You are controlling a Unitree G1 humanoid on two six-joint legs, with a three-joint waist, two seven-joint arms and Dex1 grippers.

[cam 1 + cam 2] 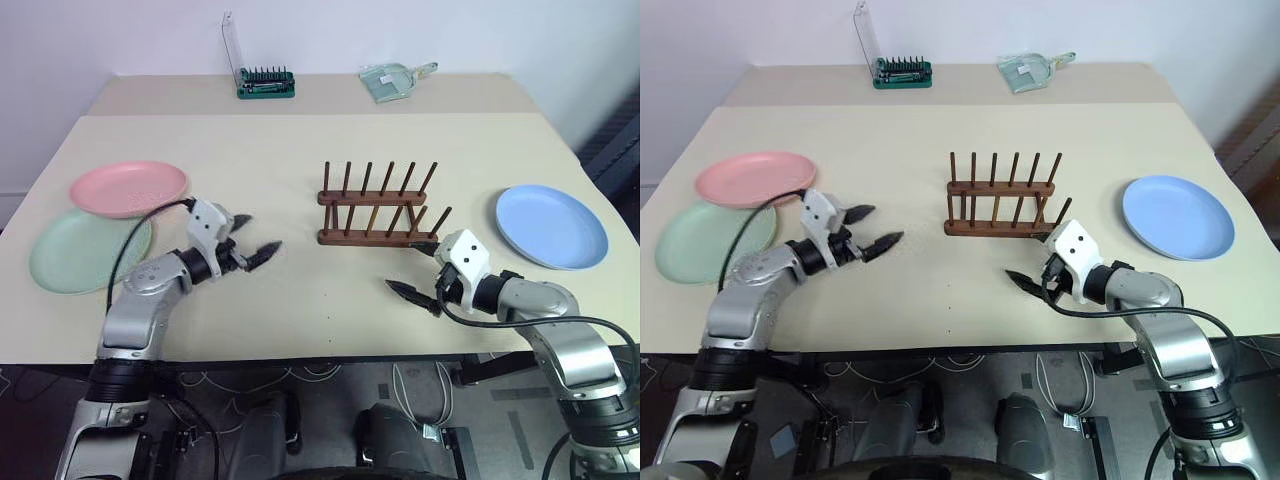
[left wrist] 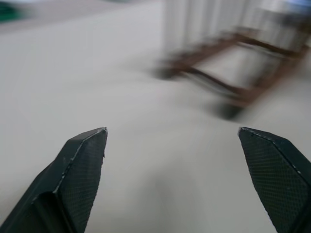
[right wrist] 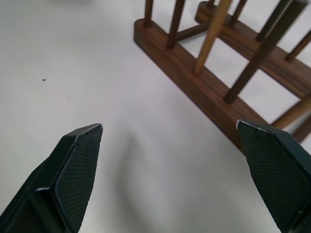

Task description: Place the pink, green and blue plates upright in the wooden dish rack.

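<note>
Both grippers, left gripper (image 1: 254, 238) and right gripper (image 1: 422, 270), released, empty; wooden dish rack (image 1: 377, 208) at 12 o'clock could be knocked by the right gripper.

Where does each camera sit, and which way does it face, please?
Head stereo pair: looks forward and down over the table, showing both arms, left gripper and right gripper.
Left wrist: looks along its open fingers toward the wooden dish rack.
Right wrist: looks along its open fingers at the rack's near rail.
All views share the rack.
</note>
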